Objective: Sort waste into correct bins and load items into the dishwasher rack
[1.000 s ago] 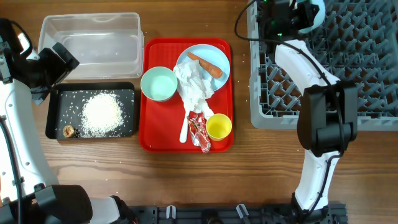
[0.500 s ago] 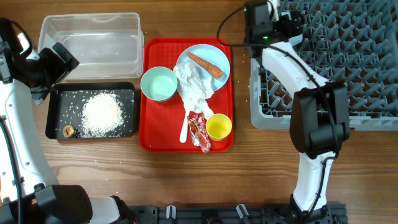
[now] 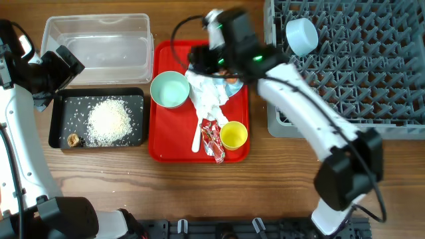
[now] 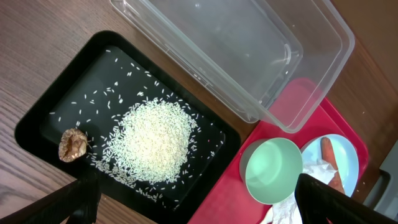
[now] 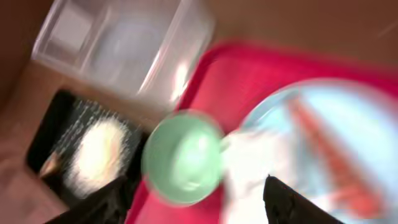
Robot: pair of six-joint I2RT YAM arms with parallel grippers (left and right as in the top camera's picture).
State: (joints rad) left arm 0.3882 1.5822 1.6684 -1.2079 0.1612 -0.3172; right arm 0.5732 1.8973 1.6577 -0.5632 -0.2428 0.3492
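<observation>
Red plastic tray [image 3: 166, 149] sits mid-worktop [image 3: 99, 189], carrying a pale bowl [image 3: 169, 89] at its 9 o'clock, a crumpled napkin [image 3: 209, 96] at the centre, and a wrapper [image 3: 212, 141] and yellow cup [image 3: 234, 135] toward 5 o'clock. The right gripper [image 5: 194, 183] hangs over the tray's 12 o'clock end, its fingers spread wide with nothing between them. The left gripper [image 4: 196, 180], at the worktop's 9 o'clock, is wider still and empty above the black tray [image 4: 37, 118] of rice [image 4: 155, 140], beside the clear tub [image 4: 249, 50]. A second bowl [image 3: 302, 34] lies in the rack [image 3: 358, 73] at its 11 o'clock corner.
</observation>
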